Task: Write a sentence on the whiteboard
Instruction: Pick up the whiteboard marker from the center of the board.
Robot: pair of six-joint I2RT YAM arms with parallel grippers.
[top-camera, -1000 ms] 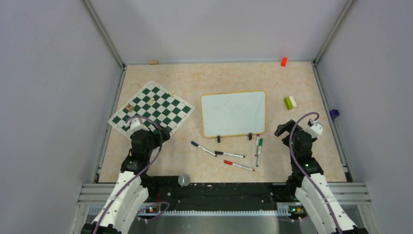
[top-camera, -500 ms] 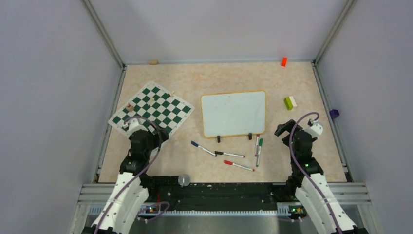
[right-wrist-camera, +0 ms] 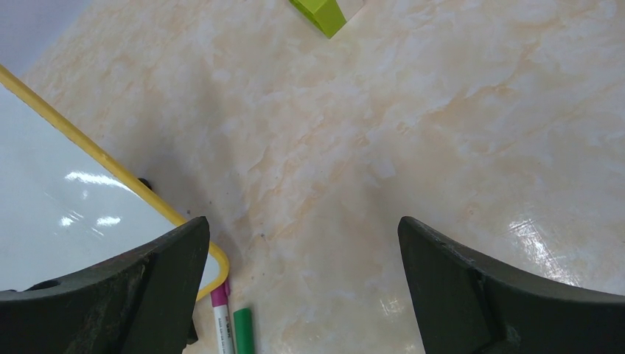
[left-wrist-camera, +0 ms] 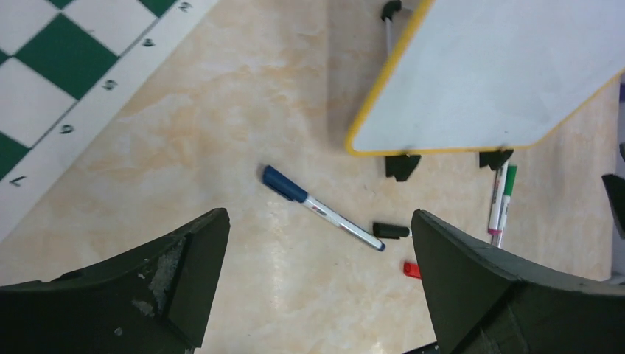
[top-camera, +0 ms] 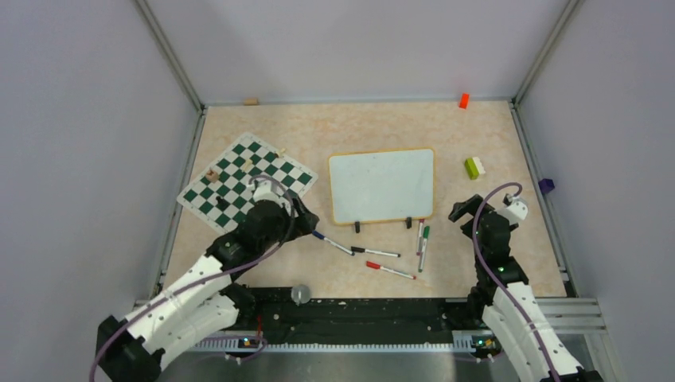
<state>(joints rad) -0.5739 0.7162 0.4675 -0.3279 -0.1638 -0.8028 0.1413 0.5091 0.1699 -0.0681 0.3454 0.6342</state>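
Observation:
The whiteboard (top-camera: 382, 185), yellow-framed with two black clips on its near edge, stands propped at a tilt mid-table; its face is plain white and no sentence shows on it. Several markers lie in front of it: blue-capped (top-camera: 332, 243), black-capped (top-camera: 376, 252), red (top-camera: 390, 270), pink (top-camera: 419, 236) and green (top-camera: 424, 247). My left gripper (top-camera: 306, 219) hovers open just left of the blue marker (left-wrist-camera: 320, 209), with the whiteboard (left-wrist-camera: 501, 74) at upper right. My right gripper (top-camera: 464, 210) is open and empty beside the whiteboard's (right-wrist-camera: 66, 214) near right corner, above bare table (right-wrist-camera: 304, 221).
A green-and-white chessboard mat (top-camera: 245, 181) with a few small pieces lies at the left. A green-white block (top-camera: 474, 167) sits right of the board, an orange block (top-camera: 463, 100) and a wooden block (top-camera: 251, 101) along the back wall. Walls enclose three sides.
My left arm has swung to the right, from the chess mat's near corner to the blue marker. The right arm has not moved. Both grippers stay open.

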